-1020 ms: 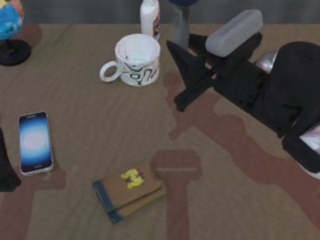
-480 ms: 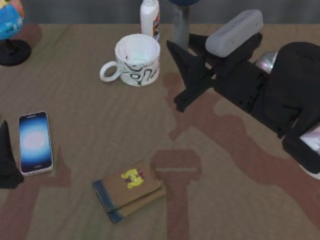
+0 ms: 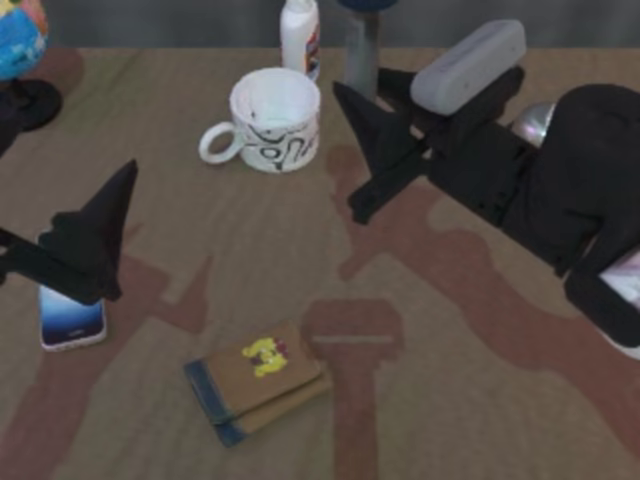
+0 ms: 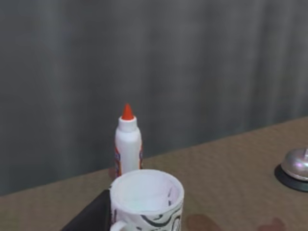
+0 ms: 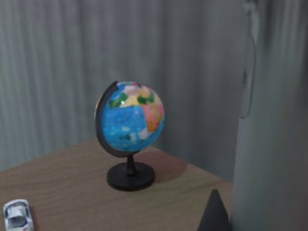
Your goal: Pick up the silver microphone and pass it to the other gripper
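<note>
So the silver microphone (image 3: 361,48) was being held upright between the closed fingers of the right gripper (image 3: 362,105), handle pinched and the dark foam head up past the far edge of the top view, probably so the lower handle was left free for a second grab. In the right wrist view the handle (image 5: 269,144) was seen filling the side right next to one fingertip (image 5: 215,211), with a globe (image 5: 129,127) standing well beyond. Just beside those fingers a mug (image 3: 268,120) and a glue bottle (image 3: 299,32) were parked. The left gripper (image 3: 95,235) was raised over a phone (image 3: 70,320), well apart from the mic, fingers looking spread, presumably readied to receive. A wallet (image 3: 258,382) was lying nearer the front edge.
</note>
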Motion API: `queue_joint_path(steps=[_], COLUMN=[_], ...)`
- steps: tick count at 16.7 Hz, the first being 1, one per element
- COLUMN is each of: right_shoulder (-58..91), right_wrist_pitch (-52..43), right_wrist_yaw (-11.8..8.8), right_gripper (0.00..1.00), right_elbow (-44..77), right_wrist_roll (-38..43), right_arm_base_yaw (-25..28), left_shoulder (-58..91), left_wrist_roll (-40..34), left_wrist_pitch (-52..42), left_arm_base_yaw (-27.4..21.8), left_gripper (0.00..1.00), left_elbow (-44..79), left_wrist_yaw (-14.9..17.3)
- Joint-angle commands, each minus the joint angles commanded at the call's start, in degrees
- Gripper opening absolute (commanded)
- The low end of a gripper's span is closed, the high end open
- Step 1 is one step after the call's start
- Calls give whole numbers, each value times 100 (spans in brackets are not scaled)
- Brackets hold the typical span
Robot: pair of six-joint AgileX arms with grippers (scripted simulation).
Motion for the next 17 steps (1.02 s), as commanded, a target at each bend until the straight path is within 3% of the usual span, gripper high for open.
queue_joint_path(steps=[5,9,17], right_shoulder=[0,0,0], right_wrist_pitch=[0,0,0], right_wrist_yaw=[0,0,0], right_gripper=[0,0,0], right_elbow=[0,0,0], right_wrist_roll=[0,0,0], right_arm_base_yaw=[0,0,0], left_shoulder=[2002,2980,3238], left_wrist_roll=[12,37,45], left_wrist_pitch=[735,1166,1282], left_arm_base_yaw=[-663,-1005,-1107], left_gripper=[100,100,100], left_elbow=[1105,1729,1930], left_wrist_yaw=[930,1411,1463])
